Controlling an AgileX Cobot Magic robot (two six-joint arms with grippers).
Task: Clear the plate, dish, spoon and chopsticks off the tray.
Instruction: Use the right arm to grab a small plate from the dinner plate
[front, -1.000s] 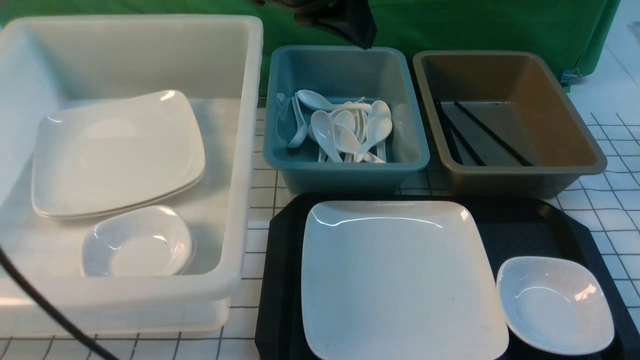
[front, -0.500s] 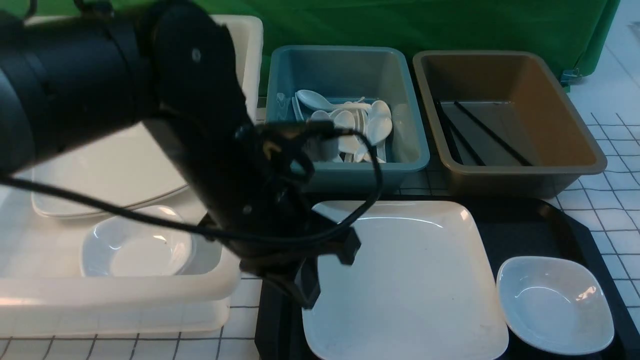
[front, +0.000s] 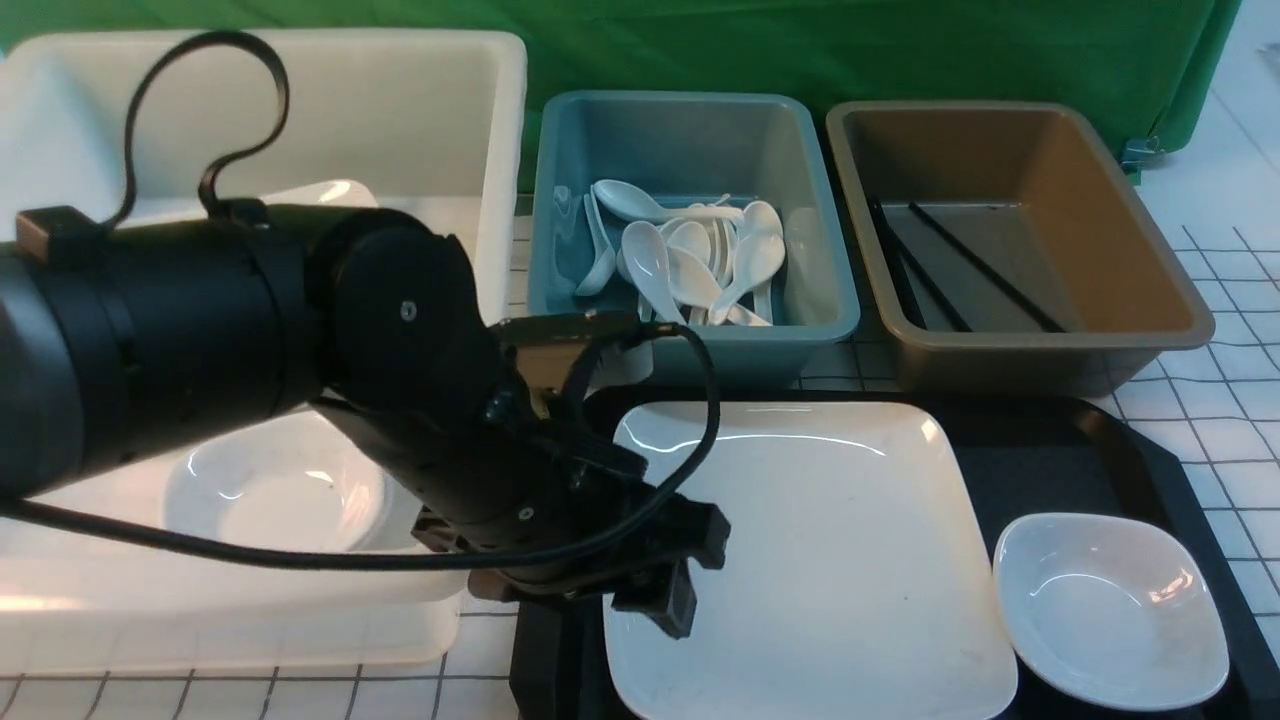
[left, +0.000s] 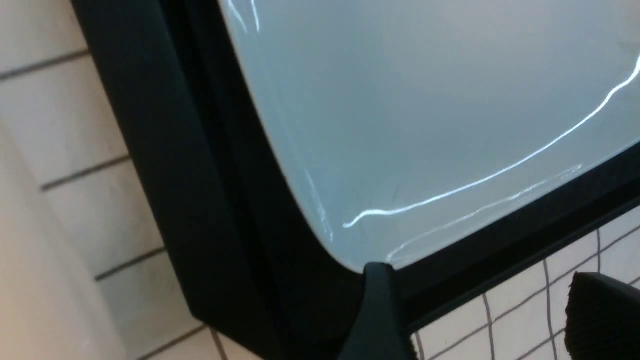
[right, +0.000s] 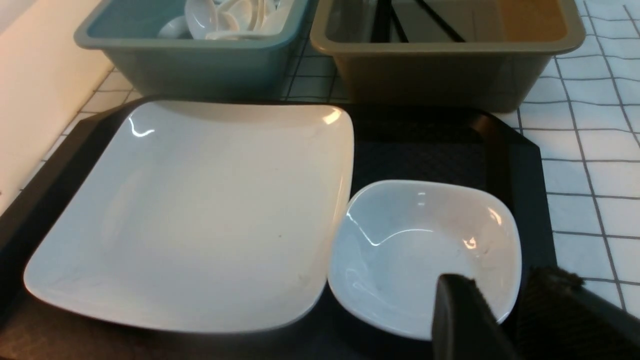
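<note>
The large white plate (front: 810, 560) lies on the left part of the black tray (front: 1040, 450). The small white dish (front: 1110, 610) sits on the tray to its right. My left gripper (front: 680, 570) is open and empty, hovering low over the plate's left edge. In the left wrist view the gripper (left: 480, 315) is by a corner of the plate (left: 425, 100) and the tray rim (left: 200, 200). My right gripper (right: 505, 277) is out of the front view; its fingers stand a little apart near the rim of the dish (right: 415, 245), beside the plate (right: 200, 215). No spoon or chopsticks show on the tray.
A white tub (front: 480, 200) on the left holds plates and a dish, mostly hidden by my left arm. A teal bin (front: 690, 345) holds several white spoons. A brown bin (front: 1000, 360) holds black chopsticks. Both bins stand behind the tray on a gridded tabletop.
My left arm has swung in from the far side across the tub, and its gripper has come down to the plate's left edge. Plate and dish have not moved.
</note>
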